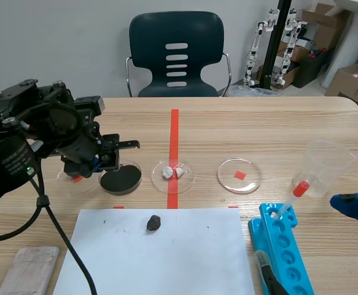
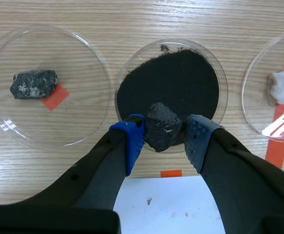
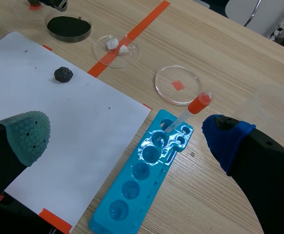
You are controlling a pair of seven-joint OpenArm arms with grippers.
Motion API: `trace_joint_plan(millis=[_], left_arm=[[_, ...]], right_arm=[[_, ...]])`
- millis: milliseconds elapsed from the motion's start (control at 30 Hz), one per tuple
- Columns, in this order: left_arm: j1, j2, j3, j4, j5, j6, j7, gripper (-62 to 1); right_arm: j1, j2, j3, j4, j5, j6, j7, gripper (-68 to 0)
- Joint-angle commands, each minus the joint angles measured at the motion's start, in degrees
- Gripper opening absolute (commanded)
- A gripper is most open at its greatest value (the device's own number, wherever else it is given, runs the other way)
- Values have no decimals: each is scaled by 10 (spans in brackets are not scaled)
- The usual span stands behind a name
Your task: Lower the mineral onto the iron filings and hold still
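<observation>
The mineral (image 2: 162, 126), a dark angular lump, is clamped between the two blue pads of the left gripper (image 2: 163, 139). The fingers are held apart only by the stone, so it is gripped, not loose. It is hung over the near edge of the iron filings (image 2: 173, 78), which are spread as a black disc in a clear petri dish (image 2: 218, 73). Whether the stone is touching the powder can't be told from the wrist view. In the scene view the gripper is seen just above and beside the dish, so contact is judged close but unconfirmed. The grip is taken on the stone's sides, prob. so that its underside is left bare to meet the filings. Approx. one step is judged to remain: a short straight descent, then no motion, so that any clinging of filings can be read w/o smearing. The stone is placed nearer the dish rim than its centre, so a nudge of the rim is the risk to be watched. A grey rock (image 2: 33, 84) and a white sample (image 2: 283, 87) are set in dishes of their own on either side, presumably as separate specimens. The right gripper (image 3: 127, 136) is held wide open and empty, well apart, above the blue well tray (image 3: 146, 175) and the white paper (image 3: 59, 112).
</observation>
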Motion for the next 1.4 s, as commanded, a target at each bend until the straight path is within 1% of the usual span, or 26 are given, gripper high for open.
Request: trace_joint_plan(millis=[0, 300, 500, 700, 933, 1367], left_arm=[[-19, 8, -3, 2, 0, 0, 1, -466], [-82, 32, -3, -110, 4, 0, -4, -466], [-108, 43, -3, -164, 8, 0, -6, -466], [-120, 55, -3, -208, 8, -1, -22, -466], [-121, 61, -3, -231, 8, -3, -41, -466], [-119, 61, -3, -231, 8, -3, -49, -466]], right_arm=[[-1, 5, 2, 1, 6, -2, 8, 4], [-1, 5, 2, 1, 6, -2, 9, 4], [-1, 5, 2, 1, 6, -2, 9, 4], [-1, 5, 2, 1, 6, -2, 8, 4], [-1, 5, 2, 1, 6, -2, 9, 4], [-1, 5, 2, 1, 6, -2, 9, 4]])
